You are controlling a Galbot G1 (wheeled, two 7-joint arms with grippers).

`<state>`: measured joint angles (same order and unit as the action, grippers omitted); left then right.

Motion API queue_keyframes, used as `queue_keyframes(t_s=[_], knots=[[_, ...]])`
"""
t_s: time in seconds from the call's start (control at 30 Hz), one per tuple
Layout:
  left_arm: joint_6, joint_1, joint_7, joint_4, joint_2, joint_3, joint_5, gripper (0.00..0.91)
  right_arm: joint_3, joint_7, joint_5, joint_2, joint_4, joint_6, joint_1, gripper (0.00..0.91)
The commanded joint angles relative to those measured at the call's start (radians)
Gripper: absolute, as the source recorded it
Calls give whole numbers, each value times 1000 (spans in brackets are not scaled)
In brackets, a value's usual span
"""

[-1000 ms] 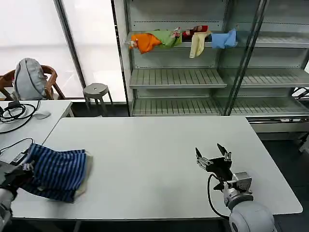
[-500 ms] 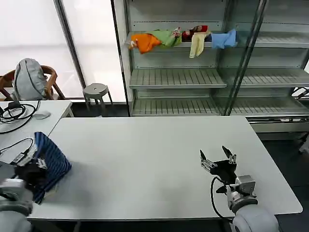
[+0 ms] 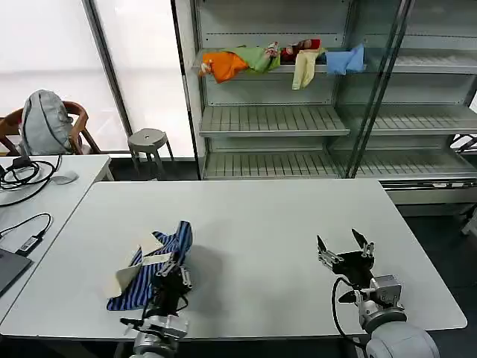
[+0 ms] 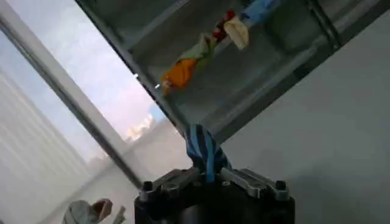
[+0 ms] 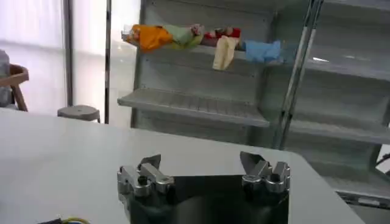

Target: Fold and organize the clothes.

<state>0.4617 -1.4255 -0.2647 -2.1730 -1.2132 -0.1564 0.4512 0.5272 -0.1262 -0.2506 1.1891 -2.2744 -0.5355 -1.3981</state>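
Item: striped shirt [image 3: 153,270], fine blue and black stripes with cream trim, hanging bunched from the left claw over the white tabletop [image 3: 246,224], lower left of centre in the head view. Left claw [image 3: 170,282] sits at the near side of the shirt, low in the frame, clenched on a pinch of the cloth; the left wrist view shows a tuft of the striped fabric [image 4: 206,156] standing up between the closed fingers, a detail the head view leaves unclear behind the garment's folds. Right claw [image 3: 345,252], lower right of the head view, well apart from the shirt, fingers spread and holding nothing; the right wrist view confirms the gap between its fingers [image 5: 144,176] with bare tabletop beyond. Step in hand, by my judgement: bringing the shirt to the middle for spreading. To do it well, the cloth should be drawn flat rather than dropped in a wad, and the right claw should take a second corner so the collar and sleeves can be laid out square. Also noted: shelf rack [image 3: 313,119] at upper centre carrying other coloured garments [image 3: 276,60], untouched.
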Motion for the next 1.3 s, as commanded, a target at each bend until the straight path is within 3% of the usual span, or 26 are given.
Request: queue_keyframes(t_s=[0.03,0.23,0.33,0.57,0.7,0.8,0.83,0.87,1.13,1.23,1.3], knots=[[3,154,-18,133,-94,216,180,40,19,12,2,-5,1,-1,15,907],[61,232,-19,177,-141,211,153,50,37,29,-7,-31,26,-5,68,907],[115,268,-61,214,-187,210,108,50,48,64,-12,-48,44,-3,90,907],[117,329,-129,291,-260,166,-49,50,41,75,-22,-62,80,-1,129,907],[116,343,-131,314,-279,163,-68,50,33,69,-21,-61,101,0,146,907],[115,350,-123,315,-281,173,-137,50,24,27,-22,-65,108,2,162,907],[115,340,-101,298,-274,192,-145,302,28,32,-22,-69,110,-5,169,907],[115,333,-86,287,-272,200,-156,907,28,31,-25,-71,111,-4,172,907],[74,334,-32,191,-255,229,-400,907,28,39,-16,-70,148,23,212,907],[-78,309,70,110,-205,213,-477,907,20,55,-1,-64,160,49,214,907],[-100,293,111,53,-173,174,-480,907,12,51,-12,-57,164,69,216,907]])
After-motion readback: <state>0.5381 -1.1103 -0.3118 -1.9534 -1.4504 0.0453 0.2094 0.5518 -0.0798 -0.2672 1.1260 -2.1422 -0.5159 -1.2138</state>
